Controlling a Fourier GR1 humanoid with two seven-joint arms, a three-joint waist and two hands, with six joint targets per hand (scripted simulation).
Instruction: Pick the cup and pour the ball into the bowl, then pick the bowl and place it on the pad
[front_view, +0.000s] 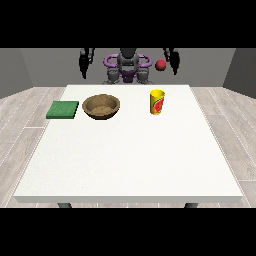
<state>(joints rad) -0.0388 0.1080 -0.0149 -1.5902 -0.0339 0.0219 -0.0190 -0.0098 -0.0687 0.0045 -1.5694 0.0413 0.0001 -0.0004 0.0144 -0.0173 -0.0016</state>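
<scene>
White table (130, 165) surface fills the near part of the view, bare on the camera side. Toward its far edge stands the yellow cup (157, 102), upright, with a red marking on its wall; its contents cannot be seen. To the view's left of the cup, well apart from it, sits the brown bowl (101, 106), upright, with nothing visible inside. Just beyond the bowl, further to the view's left and not touching it, the green pad (63, 110) lies flat near the table edge.

A red ball (160, 65) shows above and behind the cup, off the table, beside the robot hand at the view's right (173, 60). The robot hand at the view's left (86, 61) is raised behind the bowl. The hand at the view's right holds the ball, the other nothing; finger position cannot be determined. Flooring is pale wood planks; walls are grey.
</scene>
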